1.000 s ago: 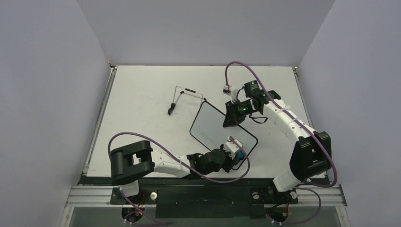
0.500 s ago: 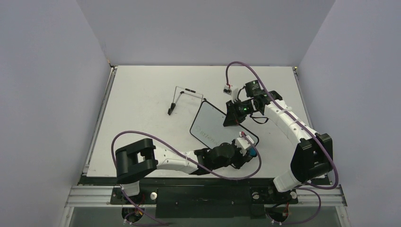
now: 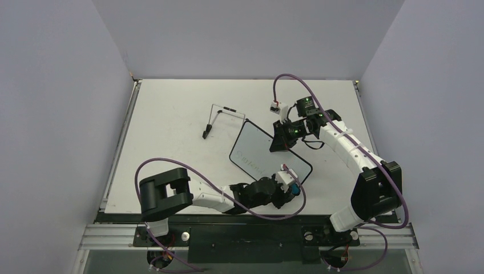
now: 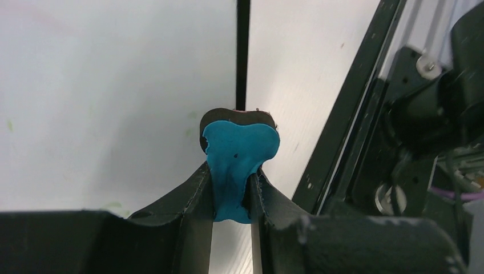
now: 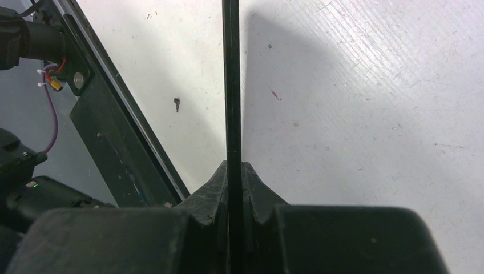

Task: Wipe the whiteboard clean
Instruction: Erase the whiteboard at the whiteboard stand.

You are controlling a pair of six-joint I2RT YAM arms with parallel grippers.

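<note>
The whiteboard [image 3: 255, 149], white with a thin black frame, lies slanted at mid-table with faint green writing [image 3: 251, 164] near its front-left edge. My right gripper [image 3: 279, 142] is shut on its far-right edge; the right wrist view shows the black frame [image 5: 231, 85] edge-on between the shut jaws of the right gripper [image 5: 231, 169]. My left gripper [image 3: 291, 187] is shut on a small blue eraser [image 4: 240, 157], squeezed between its fingers [image 4: 194, 194]. The eraser's tip rests at the board's near frame [image 4: 242, 57], with the white surface [image 4: 114, 97] and faint green smudges to its left.
A thin silver wire stand [image 3: 220, 117] lies behind and left of the board. The table's black front rail [image 4: 342, 125] and the arm mounts run close in front of the eraser. The enclosure walls stand on three sides of the table [image 3: 171, 125].
The left gripper with the eraser swept right along the board's near corner, then came back left. The right gripper kept its hold and the board shifted only slightly.
</note>
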